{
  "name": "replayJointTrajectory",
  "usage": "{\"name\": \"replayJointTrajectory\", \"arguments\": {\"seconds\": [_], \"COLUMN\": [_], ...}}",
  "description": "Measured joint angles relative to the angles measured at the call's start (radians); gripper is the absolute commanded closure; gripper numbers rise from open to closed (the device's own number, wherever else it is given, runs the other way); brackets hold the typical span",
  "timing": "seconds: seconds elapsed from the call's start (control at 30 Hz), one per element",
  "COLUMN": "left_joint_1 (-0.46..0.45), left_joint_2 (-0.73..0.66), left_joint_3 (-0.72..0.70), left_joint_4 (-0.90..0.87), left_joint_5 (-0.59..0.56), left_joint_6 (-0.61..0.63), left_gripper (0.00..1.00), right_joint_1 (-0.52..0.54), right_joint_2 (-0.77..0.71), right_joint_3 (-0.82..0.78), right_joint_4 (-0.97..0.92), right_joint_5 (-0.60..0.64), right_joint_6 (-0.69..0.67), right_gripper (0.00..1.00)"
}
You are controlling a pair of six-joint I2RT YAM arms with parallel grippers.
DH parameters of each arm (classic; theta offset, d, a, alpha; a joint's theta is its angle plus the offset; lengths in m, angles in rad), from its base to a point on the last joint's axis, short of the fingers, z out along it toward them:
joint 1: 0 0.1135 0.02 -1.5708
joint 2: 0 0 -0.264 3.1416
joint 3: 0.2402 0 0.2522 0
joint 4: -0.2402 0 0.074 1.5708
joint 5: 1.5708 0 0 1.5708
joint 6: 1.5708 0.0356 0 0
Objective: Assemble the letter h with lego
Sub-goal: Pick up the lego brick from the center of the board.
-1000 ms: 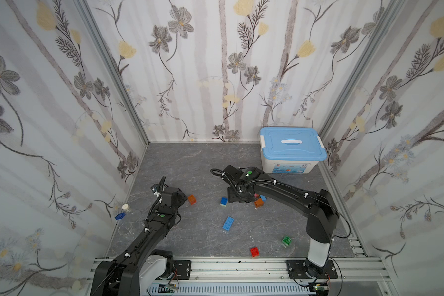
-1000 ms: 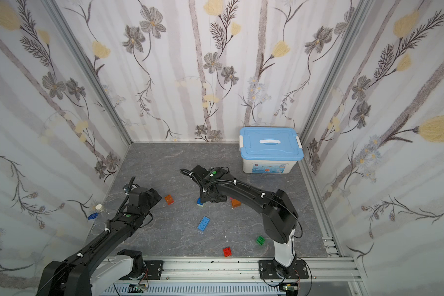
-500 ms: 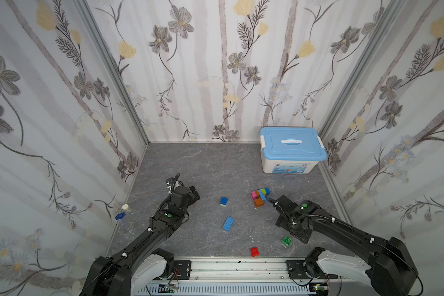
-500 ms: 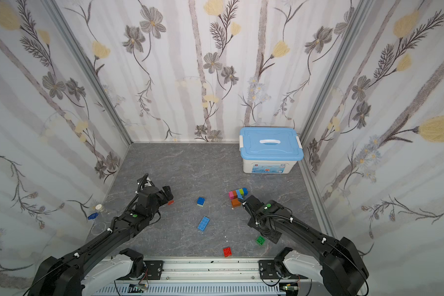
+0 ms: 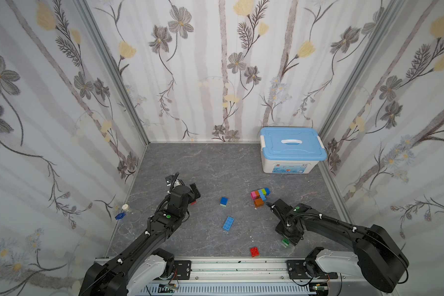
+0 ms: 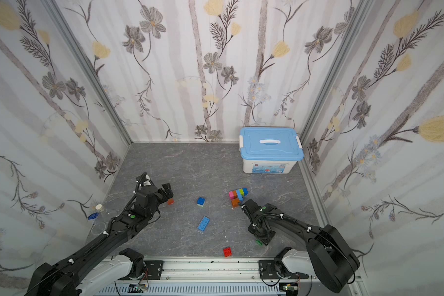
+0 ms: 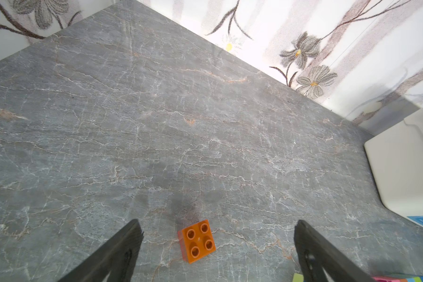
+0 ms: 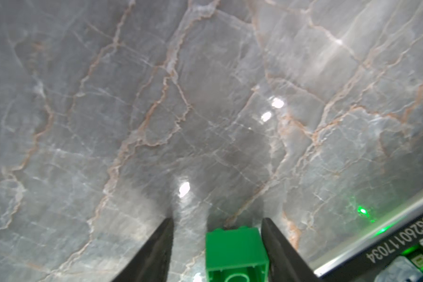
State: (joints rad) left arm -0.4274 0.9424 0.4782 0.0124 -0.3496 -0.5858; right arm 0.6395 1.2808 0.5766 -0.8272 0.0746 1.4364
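Right wrist view: your right gripper (image 8: 216, 219) straddled the green brick (image 8: 235, 249). Its jaws were partly apart, with one finger against the brick's side and a clear gap at the other, so nothing was clamped. The brick appeared to lie upside down, hollow underside toward the camera.

Risk: had you closed from that offset, the touching finger would likely have shoved the glossy brick across the slick table (image 5: 215, 166) or twisted it out. It sat near the front rail (image 5: 241, 261), so a skid could have run it against that.

Your left gripper (image 7: 217, 221) hung wide open over the orange brick (image 7: 197, 241) and held nothing. That brick stood studs up, askew to the fingers and nearer one of them. A close there would probably have caught corners and spun it.

Surroundings, both top views:
- The partial build (image 5: 260, 196) of pink, orange, lime and blue bricks lay just beyond the right wrist. A careless lift could have nudged it.
- Loose between the arms and well apart were a blue-on-lime brick (image 5: 224, 201), a long light-blue brick (image 5: 228, 223) and a red brick (image 5: 254, 251).
- The storage box (image 5: 291, 151), lid on, stood in the far right corner, clear of both arms.
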Motion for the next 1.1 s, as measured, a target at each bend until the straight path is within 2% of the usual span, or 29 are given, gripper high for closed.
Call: {"name": "replayJointTrajectory", "arguments": {"seconds": [0.13,0.23,0.37,0.47,0.57,0.73,0.8,0.97,1.1], "left_joint_1": [-0.020,-0.035,-0.048,-0.049,-0.050,-0.055,-0.059,-0.069,-0.077], "left_joint_2": [-0.046,-0.073,-0.083,-0.083,-0.083,-0.089,-0.092,-0.092,-0.094], "left_joint_3": [0.011,0.032,0.043,0.048,0.049,0.062,0.056,0.074,0.056], "left_joint_4": [-0.011,-0.026,-0.031,-0.039,-0.039,-0.042,-0.024,0.013,0.156], "left_joint_5": [0.035,0.063,0.095,0.108,0.120,0.155,0.206,0.354,0.526], "left_joint_6": [-0.018,-0.023,-0.023,-0.024,-0.026,-0.024,-0.023,-0.016,-0.016], "left_gripper": [0.00,0.00,0.00,0.00,0.00,0.02,0.02,0.00,0.00], "right_joint_1": [0.000,0.005,0.031,0.050,0.076,0.090,0.093,0.097,0.089], "right_joint_2": [0.014,0.017,0.018,0.027,0.042,0.060,0.060,0.019,-0.018], "right_joint_3": [0.018,0.030,0.045,0.045,0.045,0.047,0.058,0.111,0.186], "right_joint_4": [0.002,0.014,0.015,0.008,0.010,0.032,0.031,0.066,0.122], "right_joint_5": [-0.006,-0.039,-0.071,-0.071,-0.071,-0.066,-0.066,-0.120,-0.174], "right_joint_6": [-0.021,-0.030,-0.047,-0.058,-0.058,-0.073,-0.098,-0.219,-0.354], "right_gripper": [0.52,0.40,0.39,0.44,0.60,0.66,0.72,0.71,0.71]}}
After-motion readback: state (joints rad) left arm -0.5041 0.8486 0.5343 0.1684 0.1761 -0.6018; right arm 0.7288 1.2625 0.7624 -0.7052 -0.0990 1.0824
